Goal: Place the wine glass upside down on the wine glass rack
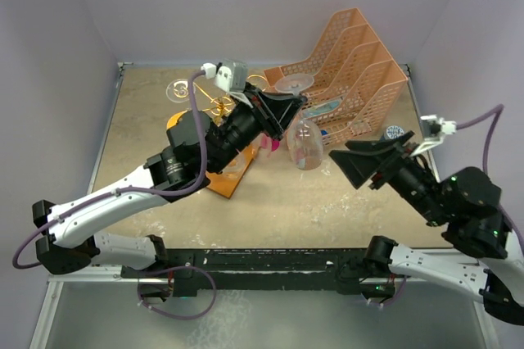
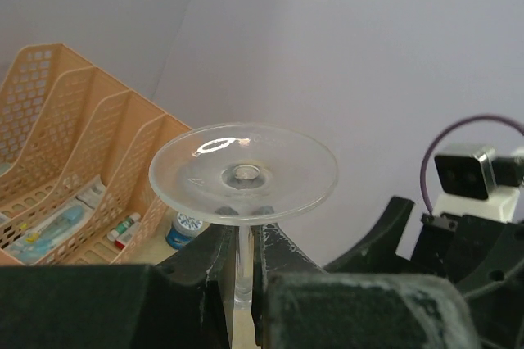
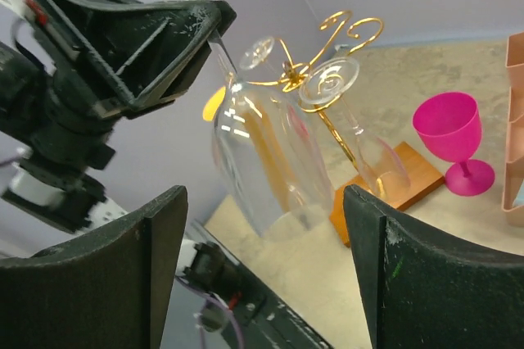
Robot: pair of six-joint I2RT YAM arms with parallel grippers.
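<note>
The left tool (image 2: 243, 244) grips the inverted wine glass (image 2: 243, 173) by its stem, not yet hung on the wine glass rack (image 3: 405, 179); the right tool (image 3: 264, 259) gapes empty.

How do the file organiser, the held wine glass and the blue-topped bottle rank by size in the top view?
1. file organiser, clearly largest.
2. wine glass, gripped by the left claw off the table, so nearness may flatter it.
3. blue-topped bottle, smallest.
</note>
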